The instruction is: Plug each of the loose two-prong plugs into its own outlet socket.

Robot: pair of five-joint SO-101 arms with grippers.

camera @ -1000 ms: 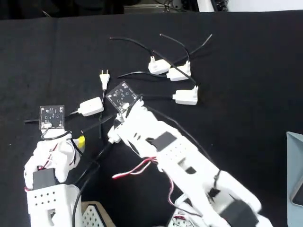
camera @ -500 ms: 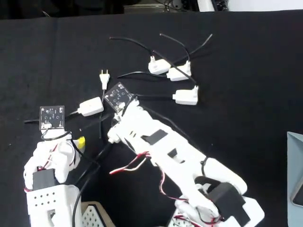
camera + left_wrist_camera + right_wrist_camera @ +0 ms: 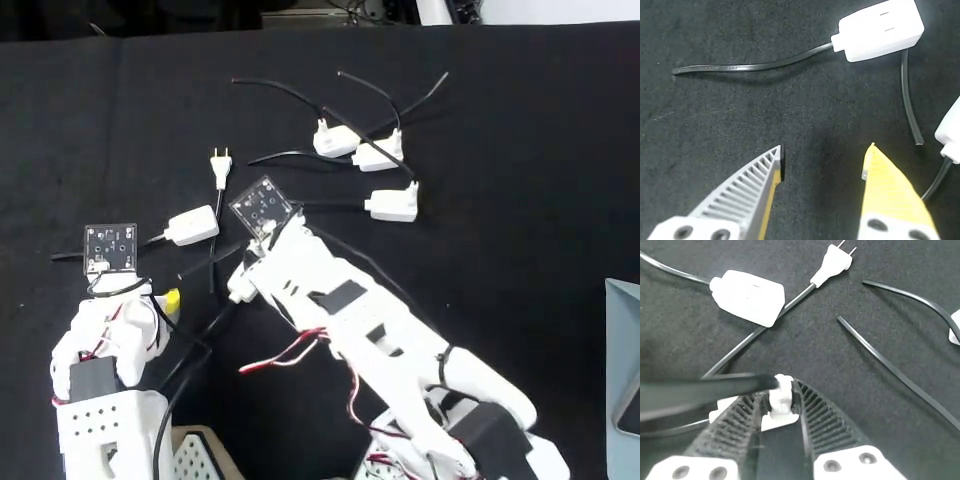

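White plug (image 3: 781,399) clamped inside right pincer (image 3: 779,387); left pincer (image 3: 825,148) wide open, empty.

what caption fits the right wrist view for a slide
Right tool shut on a white plug, white outlet socket and loose two-prong plug lying beyond.

Left arm (image 3: 105,335): white plastic, folded close over its base at the near left of the table.
Left gripper (image 3: 825,152): one pale grey ribbed finger (image 3: 747,182) and one yellow finger (image 3: 885,185), tips spread wide apart.
Right arm (image 3: 350,310): white plastic, stretched diagonally from its near-right base toward the table's middle.
Right gripper (image 3: 780,387): two black ribbed fingers (image 3: 822,415), pinched on a small white plug body (image 3: 780,400).
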